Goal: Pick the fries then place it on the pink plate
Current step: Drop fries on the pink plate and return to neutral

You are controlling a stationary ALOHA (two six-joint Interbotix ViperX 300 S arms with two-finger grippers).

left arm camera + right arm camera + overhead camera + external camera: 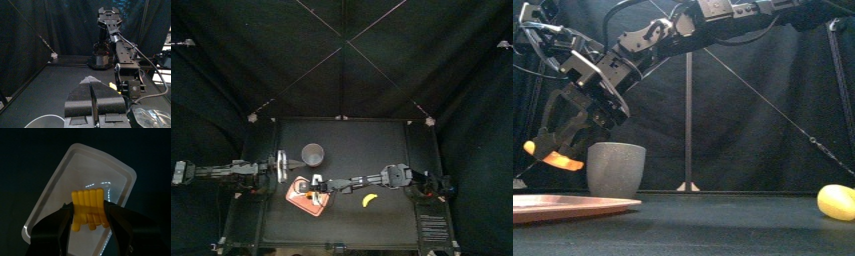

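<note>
Right hand (563,143), reaching in from the right across the desk (358,150), is closed on the yellow fries (89,204), with a jaw on each side of the bundle. The fries hang in the air over the pink tray (573,205), not touching it. The tray lies on the near left part of the desk. A grey cup (616,168) stands upright just beyond the tray. A yellow toy (835,201) lies to the right, well apart from the tray. Left hand (93,97) sits at the left side near the cup, jaws pressed together, holding nothing.
</note>
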